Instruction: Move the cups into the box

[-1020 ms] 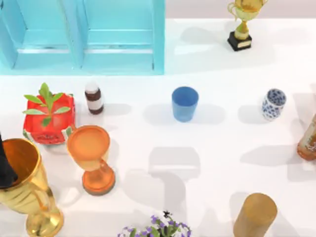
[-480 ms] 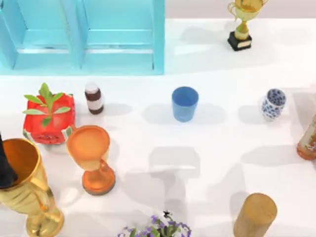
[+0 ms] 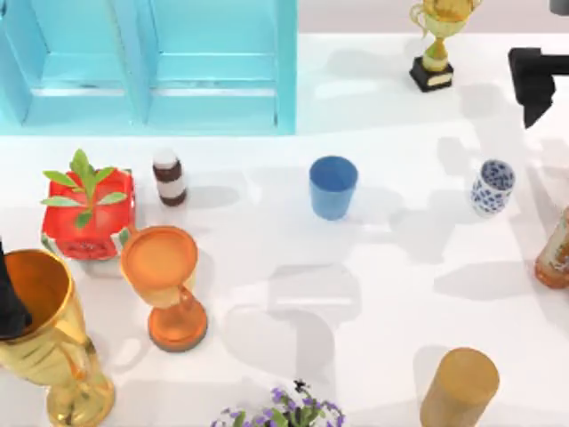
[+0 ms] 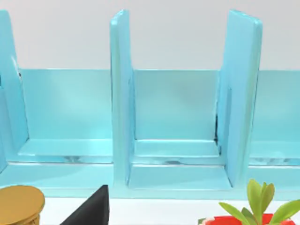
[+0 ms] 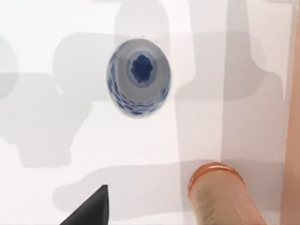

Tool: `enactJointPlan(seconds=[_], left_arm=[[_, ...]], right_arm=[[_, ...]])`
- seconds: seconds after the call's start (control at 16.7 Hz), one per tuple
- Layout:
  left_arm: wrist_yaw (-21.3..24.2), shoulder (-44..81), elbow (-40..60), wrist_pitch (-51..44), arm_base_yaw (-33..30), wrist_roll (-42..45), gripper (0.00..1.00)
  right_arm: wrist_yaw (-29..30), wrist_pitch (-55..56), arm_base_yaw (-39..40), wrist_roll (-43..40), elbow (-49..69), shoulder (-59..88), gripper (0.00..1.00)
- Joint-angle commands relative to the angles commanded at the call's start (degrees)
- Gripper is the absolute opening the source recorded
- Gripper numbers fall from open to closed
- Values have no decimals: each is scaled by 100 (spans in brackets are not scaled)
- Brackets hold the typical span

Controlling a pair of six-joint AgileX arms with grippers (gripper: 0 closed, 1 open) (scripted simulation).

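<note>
Cups stand upright on the counter (image 3: 391, 356), both outside the box (image 3: 213, 89) at upper left. Blue cup (image 3: 332, 187) sits at centre; patterned cup (image 3: 492, 188) at centre right. Right hand (image 3: 536, 78), upper right edge, is nearer; the patterned cup lies just below it in frame, mouth up. Finger opening: cannot tell. Left arm (image 3: 11, 298) is parked at lower left. No legible writing.

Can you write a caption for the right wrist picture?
Looking straight down into the blue-flowered white cup standing on the white table.
</note>
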State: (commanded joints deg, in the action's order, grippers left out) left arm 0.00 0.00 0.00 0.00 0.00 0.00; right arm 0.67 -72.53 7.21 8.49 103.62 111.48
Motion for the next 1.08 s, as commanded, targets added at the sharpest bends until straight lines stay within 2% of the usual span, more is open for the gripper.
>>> enactJointPlan(seconds=[0.24, 0.42, 0.84, 1.08], left_arm=[[0, 0, 0, 0, 0, 0, 100], [0, 0, 0, 0, 0, 0, 100], [0, 0, 0, 0, 0, 0, 100], [0, 0, 0, 0, 0, 0, 100]], right_arm=[[-26, -826, 107, 113, 1404, 1263, 100], [-45, -1110, 154, 144, 1902, 1733, 100], [-45, -1034, 169, 175, 1884, 1831, 100], [-45, -179, 359, 348, 1359, 2181, 100]])
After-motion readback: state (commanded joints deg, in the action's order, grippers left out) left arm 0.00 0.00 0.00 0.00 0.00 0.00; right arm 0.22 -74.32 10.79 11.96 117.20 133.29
